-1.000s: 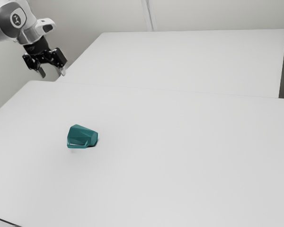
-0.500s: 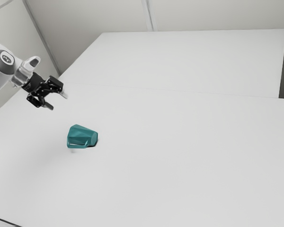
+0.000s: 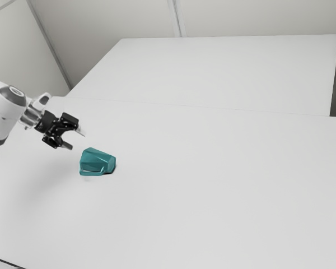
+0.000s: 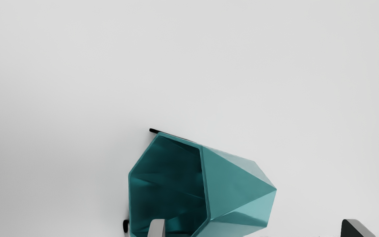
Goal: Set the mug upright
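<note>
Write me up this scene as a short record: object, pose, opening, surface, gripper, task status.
object: teal faceted mug
pose: lying on its side
opening: wide mouth toward the exterior view's left, narrower end toward its right
surface: pale table
gripper: the gripper hangs near the mug, toward the exterior view's left
fingers: the fingers are spread apart, with no grip on the mug
task status: mug not upright
</note>
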Robot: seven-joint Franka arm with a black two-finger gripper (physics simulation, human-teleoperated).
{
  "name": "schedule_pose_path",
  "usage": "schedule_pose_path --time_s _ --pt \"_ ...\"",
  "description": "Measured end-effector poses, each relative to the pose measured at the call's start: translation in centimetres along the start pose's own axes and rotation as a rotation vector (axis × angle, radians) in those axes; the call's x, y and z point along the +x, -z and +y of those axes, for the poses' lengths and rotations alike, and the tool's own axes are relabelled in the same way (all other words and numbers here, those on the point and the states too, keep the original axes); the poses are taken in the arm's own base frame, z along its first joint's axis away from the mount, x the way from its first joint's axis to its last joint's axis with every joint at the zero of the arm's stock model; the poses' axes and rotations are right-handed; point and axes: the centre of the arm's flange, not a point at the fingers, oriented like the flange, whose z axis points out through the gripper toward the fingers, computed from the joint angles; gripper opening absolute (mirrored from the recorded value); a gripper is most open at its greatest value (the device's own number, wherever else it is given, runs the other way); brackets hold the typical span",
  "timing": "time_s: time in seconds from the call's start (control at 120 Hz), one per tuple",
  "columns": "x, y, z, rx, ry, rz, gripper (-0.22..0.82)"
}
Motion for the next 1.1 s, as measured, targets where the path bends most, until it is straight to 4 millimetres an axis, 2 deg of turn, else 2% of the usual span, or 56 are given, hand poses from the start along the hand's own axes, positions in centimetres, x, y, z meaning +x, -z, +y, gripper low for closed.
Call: schedule_pose_path --time_s 0.2,0.367,0.608,0.775,0.958,1.1 --pt "-0.5 -1.5 -3.0 -0.032 -0.036 -0.051 0.58" --pt "-0.7 -3.0 -4.4 -0.062 -0.078 -0.079 0.58" --pt "-0.5 -3.6 -4.0 -0.127 -0.142 -0.054 0.58" --pt "-0.3 -5.3 -3.8 -0.162 -0.167 -0.052 0.58" --pt "-0.2 -6.2 -2.5 -0.182 -0.214 -0.058 0.57" --pt "-0.7 -6.6 -2.5 -0.193 -0.228 -0.064 0.56"
